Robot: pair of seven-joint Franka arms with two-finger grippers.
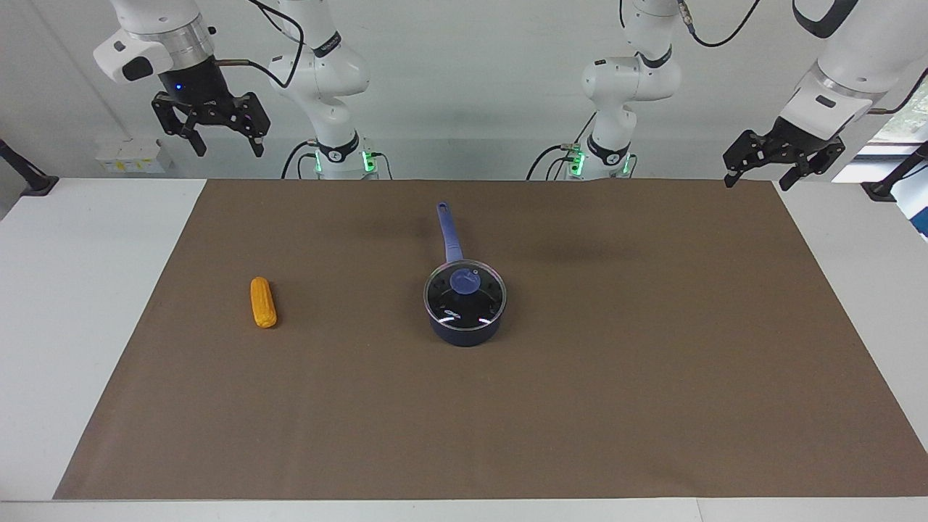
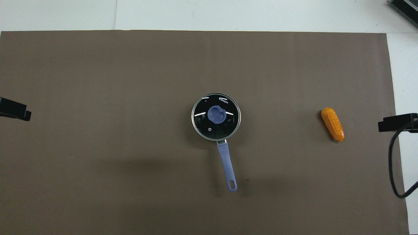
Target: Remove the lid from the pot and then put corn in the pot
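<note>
The dark navy pot stands mid-table on the brown mat, its long blue-purple handle pointing toward the robots. The glass lid with a blue-purple knob sits closed on it. The orange-yellow corn lies on the mat toward the right arm's end. My right gripper hangs open high in the air at the right arm's end, empty. My left gripper hangs open high at the left arm's end, empty. Only their edges show in the overhead view.
A brown mat covers most of the white table. A black cable hangs by the right arm's end. A dark device sits at the table's corner farthest from the robots.
</note>
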